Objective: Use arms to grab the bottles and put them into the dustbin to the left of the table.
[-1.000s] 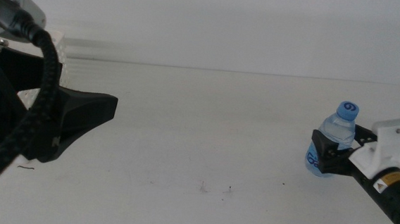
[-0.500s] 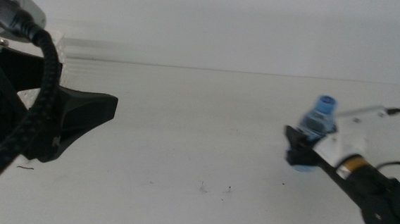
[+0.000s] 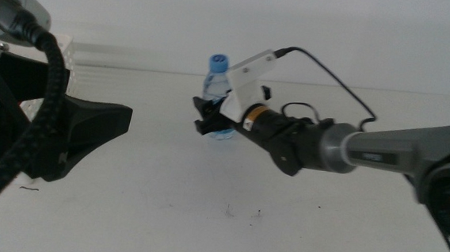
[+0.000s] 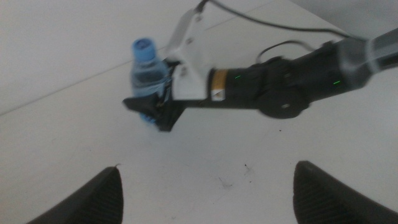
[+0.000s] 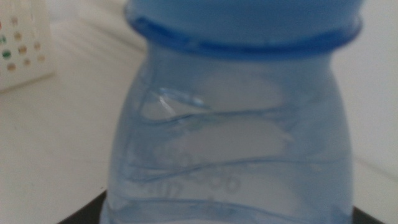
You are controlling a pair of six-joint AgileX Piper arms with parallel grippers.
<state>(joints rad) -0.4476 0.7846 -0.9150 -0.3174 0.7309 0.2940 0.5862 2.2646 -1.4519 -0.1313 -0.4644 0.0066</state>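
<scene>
- Middle view: the right claw sits a little left of centre in the upper half of the frame, closed on the water bottle at its lower body, with the blue cap and shoulder standing clear above the dark jaws. The bottle stands upright, and whether its base touches the tabletop cannot be told.
- The bottle looks like thin clear plastic, short and rounded, so it is probably light and a little squashy; a firm hold low on the body, as here, should keep it from tipping, though the smooth wall may slip under a loose grip.
- At the left edge, the left claw shows as a dark matte wedge under a thick braided cable. Behind it a bit of the dustbin, white and perforated, peeks out.
- Left wrist view: the left claw has its two dark jaws spread wide at the bottom corners, holding nothing. In the upper left, the bottle is pinched by the right arm's black jaws; a white boxy housing and brass-coloured ring follow behind.
- Right wrist view: the bottle fills the frame, ribbed, translucent and faintly blue, with a glossy cap rim. The white basket wall shows at upper left.
</scene>
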